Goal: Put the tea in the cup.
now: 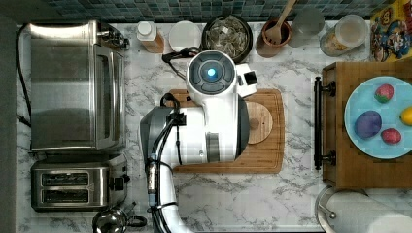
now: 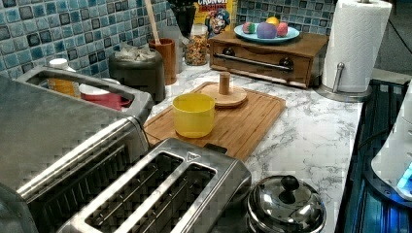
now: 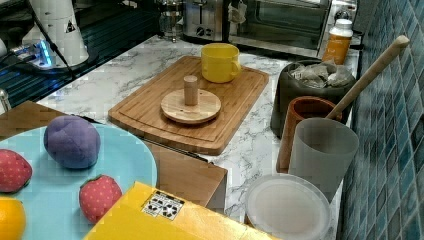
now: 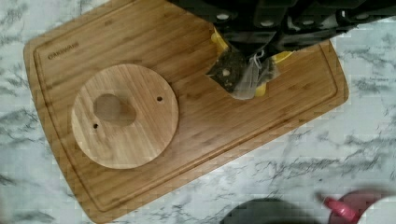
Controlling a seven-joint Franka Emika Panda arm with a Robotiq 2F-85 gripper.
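Note:
In the wrist view my gripper (image 4: 248,46) is shut on a pale tea bag (image 4: 239,77), which dangles from the dark fingers over a yellow mug (image 4: 284,57) on the wooden board. More tea bags fill the dark bowl (image 1: 227,33) at the back of the counter, also seen heaped up (image 3: 315,72). The red cup (image 1: 184,35) stands just to the top view's left of that bowl. Its pink-red handle (image 4: 340,210) shows at the wrist picture's edge. In the left view the cup (image 2: 99,94) sits partly behind the toaster oven's handle. In the top view my arm covers the gripper.
The cutting board (image 1: 265,155) carries a round wooden stand with a peg (image 3: 190,102). A brown pot with a wooden spoon (image 1: 274,33), a frosted tumbler (image 3: 322,150) and a cereal jar (image 1: 344,34) line the back wall. Toaster oven (image 1: 73,85), toaster (image 1: 73,187), fruit plate (image 1: 376,116).

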